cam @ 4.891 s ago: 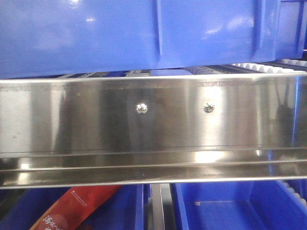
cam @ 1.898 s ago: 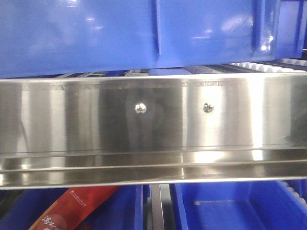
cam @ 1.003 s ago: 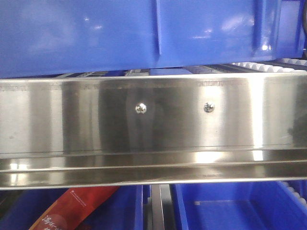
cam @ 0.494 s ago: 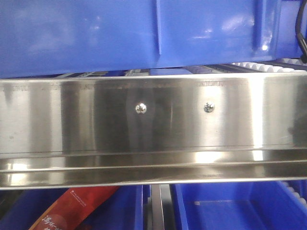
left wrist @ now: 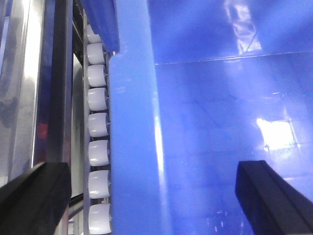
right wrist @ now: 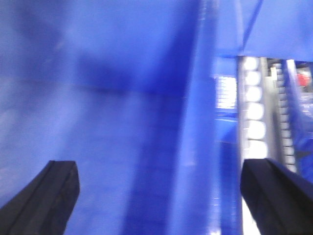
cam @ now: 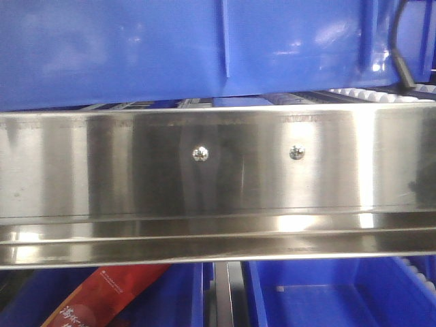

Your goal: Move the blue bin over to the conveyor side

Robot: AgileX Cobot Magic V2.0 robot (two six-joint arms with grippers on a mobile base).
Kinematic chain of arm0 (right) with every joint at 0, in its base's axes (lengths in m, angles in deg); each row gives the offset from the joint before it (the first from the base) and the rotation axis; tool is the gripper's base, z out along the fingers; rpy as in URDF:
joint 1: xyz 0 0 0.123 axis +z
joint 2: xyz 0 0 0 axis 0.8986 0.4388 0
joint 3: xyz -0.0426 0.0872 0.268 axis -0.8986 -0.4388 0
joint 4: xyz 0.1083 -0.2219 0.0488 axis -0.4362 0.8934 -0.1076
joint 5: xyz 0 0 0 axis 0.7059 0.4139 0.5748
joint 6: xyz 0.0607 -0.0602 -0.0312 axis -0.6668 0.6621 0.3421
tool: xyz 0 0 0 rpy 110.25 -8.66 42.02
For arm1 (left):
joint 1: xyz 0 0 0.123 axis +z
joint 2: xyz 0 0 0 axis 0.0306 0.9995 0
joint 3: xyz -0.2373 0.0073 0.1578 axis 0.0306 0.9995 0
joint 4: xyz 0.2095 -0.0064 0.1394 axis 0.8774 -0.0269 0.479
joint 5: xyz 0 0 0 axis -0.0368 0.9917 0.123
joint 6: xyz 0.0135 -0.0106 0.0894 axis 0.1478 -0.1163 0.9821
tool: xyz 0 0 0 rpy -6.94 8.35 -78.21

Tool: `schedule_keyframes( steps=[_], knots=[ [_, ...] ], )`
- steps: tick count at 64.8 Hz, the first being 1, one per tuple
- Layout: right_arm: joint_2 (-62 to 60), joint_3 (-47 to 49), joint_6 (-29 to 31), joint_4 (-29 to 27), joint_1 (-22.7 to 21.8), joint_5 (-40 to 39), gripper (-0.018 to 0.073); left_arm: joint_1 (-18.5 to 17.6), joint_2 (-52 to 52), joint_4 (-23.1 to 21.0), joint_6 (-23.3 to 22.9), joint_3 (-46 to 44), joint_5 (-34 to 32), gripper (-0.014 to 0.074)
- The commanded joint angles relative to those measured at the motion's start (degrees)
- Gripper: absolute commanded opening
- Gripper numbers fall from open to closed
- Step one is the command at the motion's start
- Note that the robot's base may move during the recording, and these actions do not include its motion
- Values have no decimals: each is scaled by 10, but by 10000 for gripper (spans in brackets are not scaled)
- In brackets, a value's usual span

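Left claw [left wrist: 155, 198]: released. Its two black fingers [left wrist: 34, 196] stand wide apart, one on each side of an upright wall of the blue bin [left wrist: 220, 122]. One finger is over the metal rail beyond the row of white rollers [left wrist: 98, 152] outside the wall, the other over the bin's glossy inside. No contact with the plastic can be seen.

Right claw [right wrist: 161, 198]: released too, fingers [right wrist: 46, 196] spread wide across the bin's other wall [right wrist: 195, 122], with rollers [right wrist: 252, 107] beyond it. View is blurred; contact cannot be told.

Front view: the blue bin [cam: 136, 48] fills the top of the frame, a raised vertical rib showing on its side wall. It sits on the roller track [cam: 371, 95], just behind and above the stainless rail [cam: 102, 170]. Two screws [cam: 199, 154] are in the rail face. A black cable [cam: 400, 61] hangs at the bin's right end.

Below the rail: two lower blue bins [cam: 327, 293]. The left one holds a red packet [cam: 102, 296]. The packet bears white printed characters, cropped and too small to read. No other labels are legible.
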Motion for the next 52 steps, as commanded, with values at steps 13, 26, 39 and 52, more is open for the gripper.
schedule_keyframes(
  steps=[13,26,39,52],
  knots=[
    [22,4,0,16,-21,-7,550,1,-3,-3,2,-5,-4,579],
    [43,4,10,-5,-21,-7,550,1,-3,-3,2,-5,-4,579],
    [46,4,13,3,-21,-7,550,1,-3,-3,2,-5,-4,579],
    [46,4,22,3,-21,-7,550,1,-3,-3,2,-5,-4,579]
  ],
)
